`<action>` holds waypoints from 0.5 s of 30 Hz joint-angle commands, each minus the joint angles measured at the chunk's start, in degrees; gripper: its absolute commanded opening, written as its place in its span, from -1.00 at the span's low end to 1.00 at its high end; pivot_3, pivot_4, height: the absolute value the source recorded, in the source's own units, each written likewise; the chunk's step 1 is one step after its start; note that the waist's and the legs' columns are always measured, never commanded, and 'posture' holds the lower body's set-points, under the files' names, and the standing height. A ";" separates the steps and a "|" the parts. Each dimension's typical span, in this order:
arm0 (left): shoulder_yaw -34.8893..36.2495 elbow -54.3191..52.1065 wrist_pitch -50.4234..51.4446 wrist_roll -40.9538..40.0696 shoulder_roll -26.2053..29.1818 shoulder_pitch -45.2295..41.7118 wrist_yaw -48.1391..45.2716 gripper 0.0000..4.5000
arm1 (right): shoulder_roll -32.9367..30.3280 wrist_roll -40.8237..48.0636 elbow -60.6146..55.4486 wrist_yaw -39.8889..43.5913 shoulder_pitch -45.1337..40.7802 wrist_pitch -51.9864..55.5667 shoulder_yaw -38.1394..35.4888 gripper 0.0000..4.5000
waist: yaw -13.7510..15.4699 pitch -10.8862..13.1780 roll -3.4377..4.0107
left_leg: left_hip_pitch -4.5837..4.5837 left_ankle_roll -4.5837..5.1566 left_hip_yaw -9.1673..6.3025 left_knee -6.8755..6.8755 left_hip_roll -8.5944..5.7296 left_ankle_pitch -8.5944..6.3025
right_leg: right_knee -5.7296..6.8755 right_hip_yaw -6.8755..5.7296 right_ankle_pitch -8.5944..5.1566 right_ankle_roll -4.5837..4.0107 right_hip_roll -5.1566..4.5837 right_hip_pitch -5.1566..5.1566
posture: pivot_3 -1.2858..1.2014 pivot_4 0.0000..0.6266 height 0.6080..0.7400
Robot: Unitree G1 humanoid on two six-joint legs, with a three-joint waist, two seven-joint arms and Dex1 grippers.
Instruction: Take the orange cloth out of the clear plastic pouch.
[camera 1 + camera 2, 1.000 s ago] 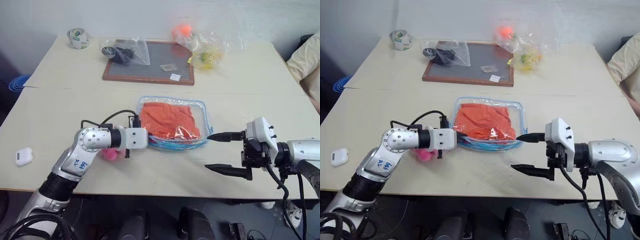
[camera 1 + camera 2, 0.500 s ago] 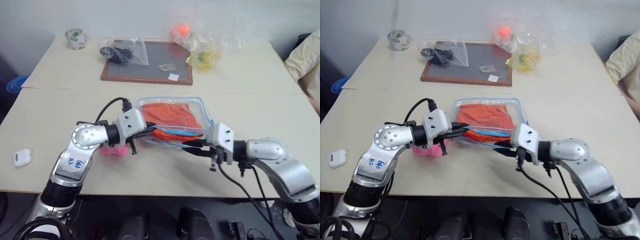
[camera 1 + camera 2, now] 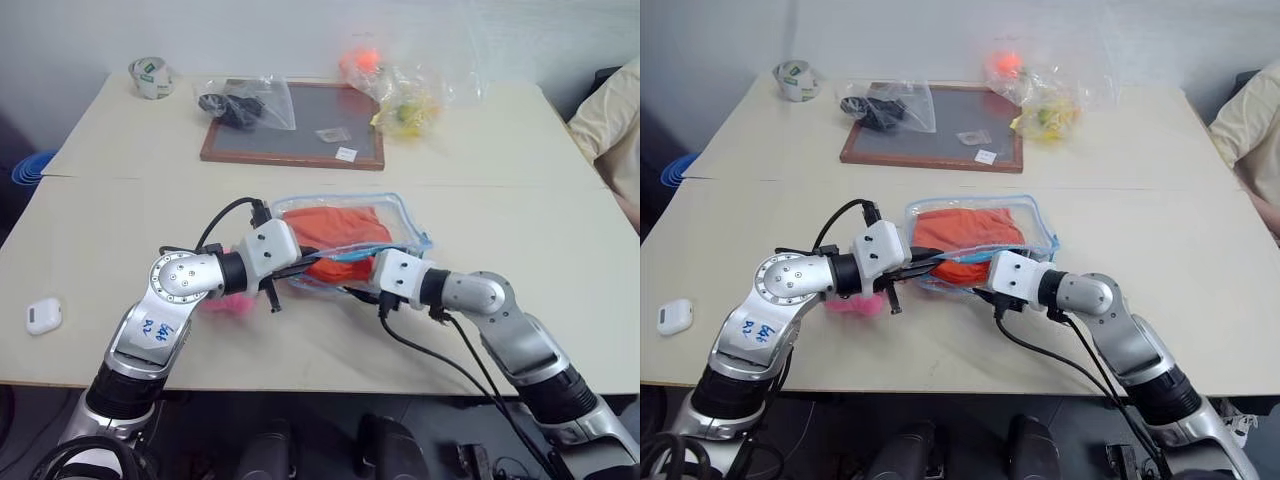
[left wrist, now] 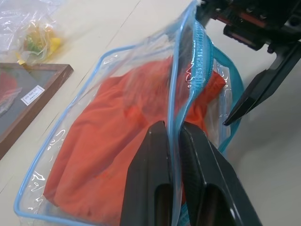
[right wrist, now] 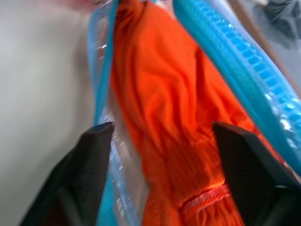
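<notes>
The clear plastic pouch (image 3: pixel 400 222) with light-blue trim lies mid-table, its near edge lifted. Inside it sits the wrinkled orange cloth (image 3: pixel 335 230). My left gripper (image 4: pixel 171 128) is shut on the blue trim of the pouch's raised upper edge, holding the mouth apart. My right gripper (image 3: pixel 352 290) is open at that mouth from the right side. In the right wrist view its fingertips (image 5: pixel 94 141) stand wide on either side of the orange cloth (image 5: pixel 164 108), below the blue zip (image 5: pixel 235 52). I cannot tell whether they touch the cloth. A pink plush charm (image 3: pixel 225 303) lies under my left arm.
At the back stand a framed grey board (image 3: pixel 295 125), a clear bag of dark items (image 3: pixel 245 102), a bag of yellow things (image 3: pixel 410 105), an orange ball (image 3: pixel 362 60) and a tape roll (image 3: pixel 148 76). A white case (image 3: pixel 43 315) lies near left. A person's sleeve (image 3: pixel 615 110) shows at right.
My right arm swung in from the right to the pouch's mouth, and its fingers, close together half a second ago, now stand apart. My left gripper raised the pouch's edge slightly.
</notes>
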 commanded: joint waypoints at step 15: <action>0.75 -2.21 -0.54 -0.11 0.08 -0.42 1.38 -0.83 | -0.60 -17.64 9.92 -3.48 -3.92 -16.11 4.44 0.99 | -0.16 0.00 0.00 | 0.04 -0.02 0.01 0.00 0.01 0.01 | 0.02 0.01 0.00 0.00 0.00 0.02 | 0.03 -0.52 1.00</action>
